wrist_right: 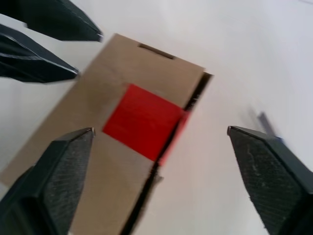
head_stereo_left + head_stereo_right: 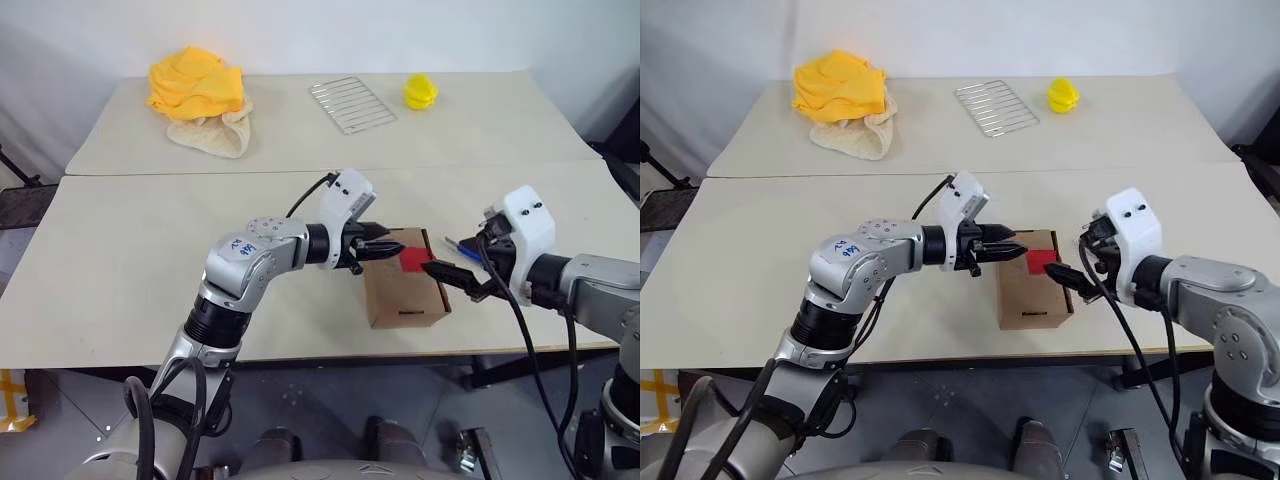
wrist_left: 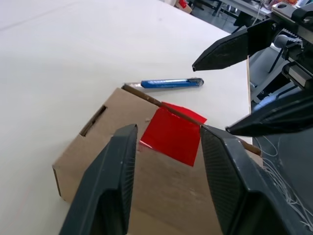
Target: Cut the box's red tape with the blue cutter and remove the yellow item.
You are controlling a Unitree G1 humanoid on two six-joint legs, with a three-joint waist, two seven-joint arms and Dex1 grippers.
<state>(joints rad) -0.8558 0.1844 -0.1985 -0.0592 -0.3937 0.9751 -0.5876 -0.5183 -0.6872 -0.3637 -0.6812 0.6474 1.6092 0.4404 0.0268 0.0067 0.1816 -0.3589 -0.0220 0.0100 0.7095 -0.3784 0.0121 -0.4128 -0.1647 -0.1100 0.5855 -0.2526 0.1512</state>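
Brown cardboard box [image 2: 405, 290] with flaps sits near the front edge of my pale desk [image 2: 150, 250], toward the right side. Its long side runs from the front edge toward the back of the desk. A small bright red square of tape [image 3: 171, 133] is stuck on its top. One edge of the tape hangs over the crack by the flap. The flap on that side looks a little open.

My slim blue pen-shaped cutter [image 3: 172, 83] lies flat on the desk just beside the box, on its right. It does not touch the box. From my head I see it pointing toward the back left of the desk. My right gripper hides most of it there.

My left gripper [image 2: 385, 247] hangs just above the left side of the box. Its two black fingers [image 3: 110, 186] are partly apart and hold nothing. My right gripper [image 2: 455, 277] hangs by the right side of the box. Its fingers [image 1: 58, 176] are spread very wide and hold nothing.

Far back on the other desk lie a heap of yellow cloth [image 2: 195, 85], a wire rack [image 2: 352, 103] and a small lemon-yellow ridged thing [image 2: 420, 92].
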